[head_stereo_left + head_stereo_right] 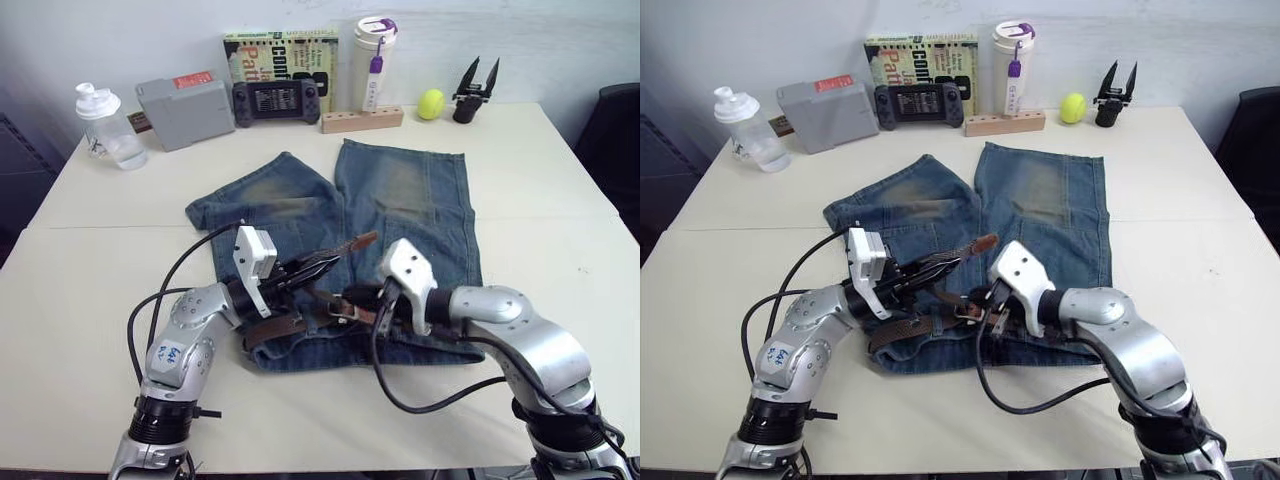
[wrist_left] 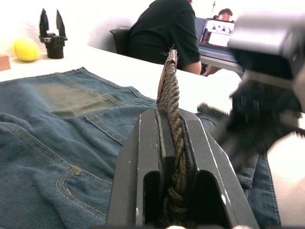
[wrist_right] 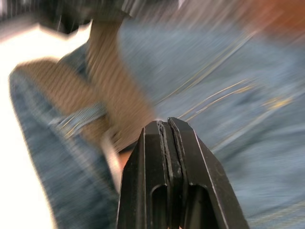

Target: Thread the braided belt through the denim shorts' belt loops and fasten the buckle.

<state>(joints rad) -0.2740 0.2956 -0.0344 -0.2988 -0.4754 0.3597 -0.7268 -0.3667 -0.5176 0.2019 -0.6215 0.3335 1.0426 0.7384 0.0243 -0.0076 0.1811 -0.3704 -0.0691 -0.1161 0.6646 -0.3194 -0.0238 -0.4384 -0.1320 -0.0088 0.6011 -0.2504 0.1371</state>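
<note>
- Left gripper is seen clamped on the braided belt a little behind its darker leather tip, above the middle of the denim shorts; in the left wrist view the woven strap is pinched between the two black fingers and rises beyond them.
- Right gripper is shown in its wrist view with its two fingers pressed together and nothing visibly between them; it is held low at the waistband, just beside the belt, though the blur leaves it uncertain whether the fingertips touch the strap.
- Denim shorts are laid flat on the white table, waistband towards the robot and legs pointing away.
- Braided belt is laid along the waistband, and one end is lifted off the cloth by the left gripper.
- What appears to be the buckle is seen as a small metal frame on the strap, near the right gripper.
- Individual belt loops cannot be made out clearly.
- Along the far edge of the table are set a clear bottle, a grey box, a handheld game console, a white tumbler, a wooden block, a yellow ball and a spare black gripper.
- A seated person in black is visible beyond the table in the left wrist view.
</note>
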